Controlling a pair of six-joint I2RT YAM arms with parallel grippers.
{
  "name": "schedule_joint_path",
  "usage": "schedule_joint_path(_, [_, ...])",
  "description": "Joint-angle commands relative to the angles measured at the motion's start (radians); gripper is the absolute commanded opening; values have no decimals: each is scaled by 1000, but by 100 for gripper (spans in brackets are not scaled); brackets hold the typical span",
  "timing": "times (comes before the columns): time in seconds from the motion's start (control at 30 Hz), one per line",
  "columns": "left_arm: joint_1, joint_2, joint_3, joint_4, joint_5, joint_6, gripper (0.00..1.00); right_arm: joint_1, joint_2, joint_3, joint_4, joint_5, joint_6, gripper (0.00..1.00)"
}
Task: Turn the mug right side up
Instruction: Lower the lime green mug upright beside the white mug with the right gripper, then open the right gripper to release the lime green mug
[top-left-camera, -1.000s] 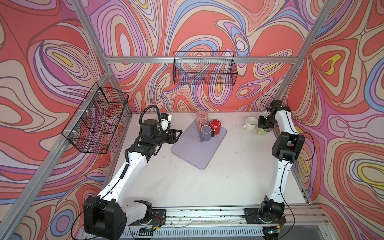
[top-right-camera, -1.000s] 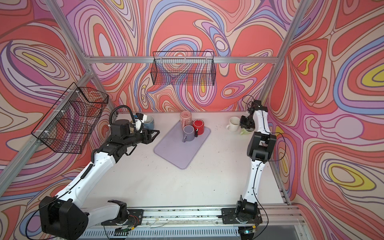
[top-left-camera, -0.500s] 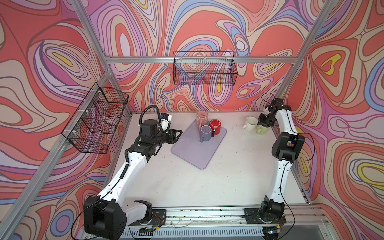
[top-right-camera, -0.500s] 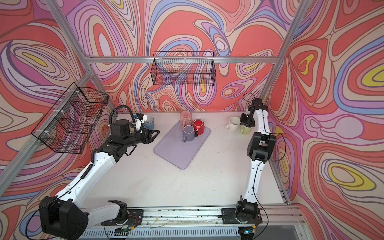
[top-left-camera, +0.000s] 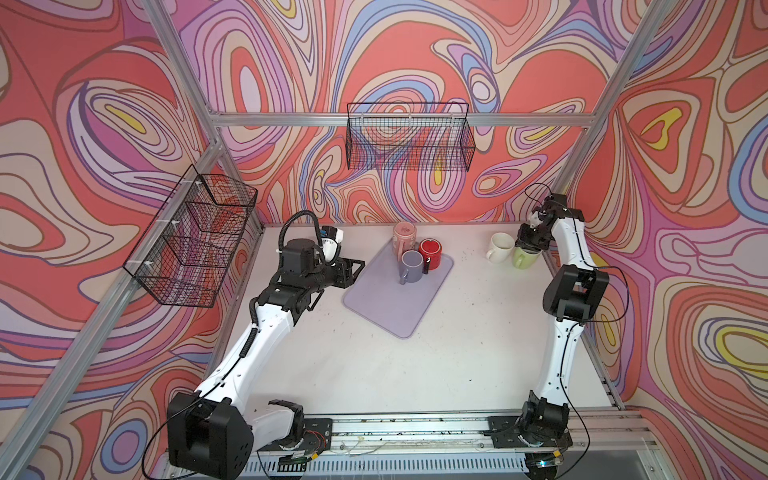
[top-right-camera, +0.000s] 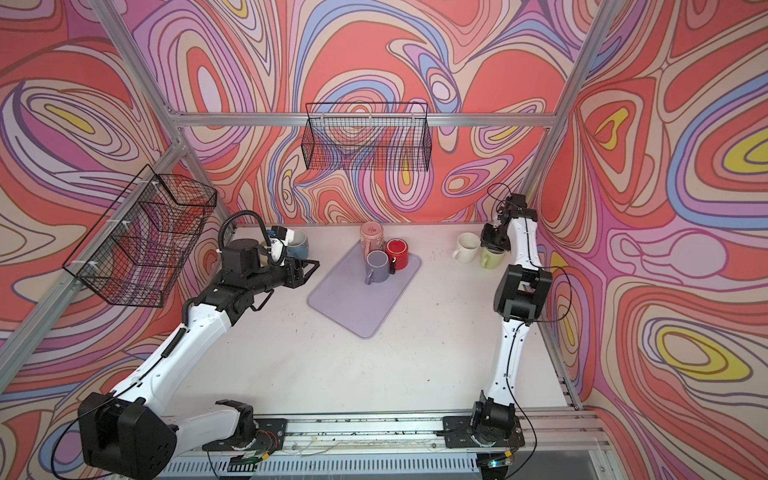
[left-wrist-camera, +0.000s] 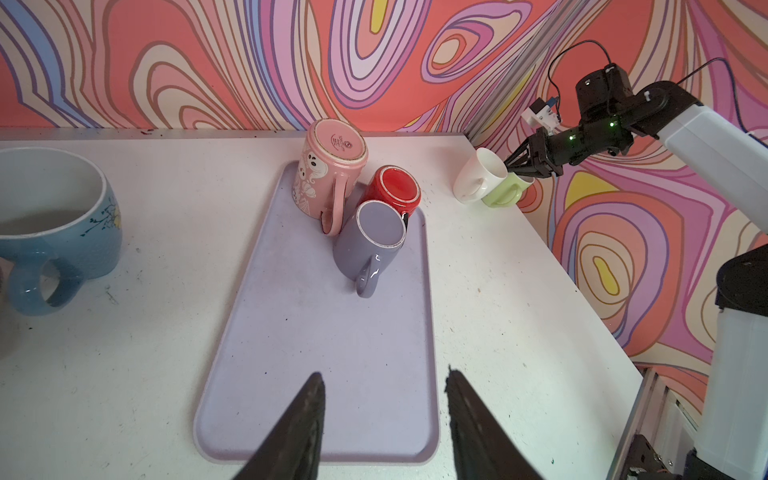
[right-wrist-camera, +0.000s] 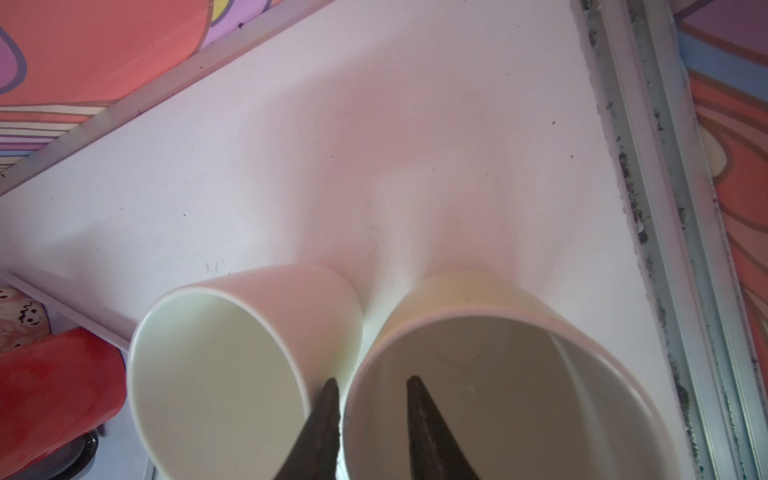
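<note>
A light green mug (top-left-camera: 524, 258) stands mouth up at the table's back right, touching an upright white mug (top-left-camera: 500, 247). My right gripper (top-left-camera: 528, 245) hangs over the green mug's rim. In the right wrist view the right gripper (right-wrist-camera: 372, 380) is open a little: one finger sits inside the green mug (right-wrist-camera: 498, 374) and the other in the gap beside the white mug (right-wrist-camera: 216, 374), with the rim loose between them. My left gripper (left-wrist-camera: 384, 374) is open and empty, raised beside the left edge of the lilac tray (left-wrist-camera: 316, 332).
On the tray (top-left-camera: 386, 307) three mugs stand mouth down in a cluster: pink (top-left-camera: 404, 235), red (top-left-camera: 431, 251) and grey-purple (top-left-camera: 411, 266). A blue mug (top-right-camera: 299, 243) sits upright at the back left behind my left arm. Wire baskets hang on the back and left walls.
My right gripper's jaws have parted from the green mug's rim, leaving the mug standing on the table. The left arm has not moved.
</note>
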Motion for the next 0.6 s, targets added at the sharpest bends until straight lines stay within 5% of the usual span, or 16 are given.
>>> schedule_joint_path(0.0, [10, 0, -7, 23, 19, -3, 50, -5, -15, 24, -9, -11, 10, 29])
schedule_joint_path(0.57, [10, 2, -12, 31, 35, -4, 50, -3, -203, -120, 47, -10, 7, 29])
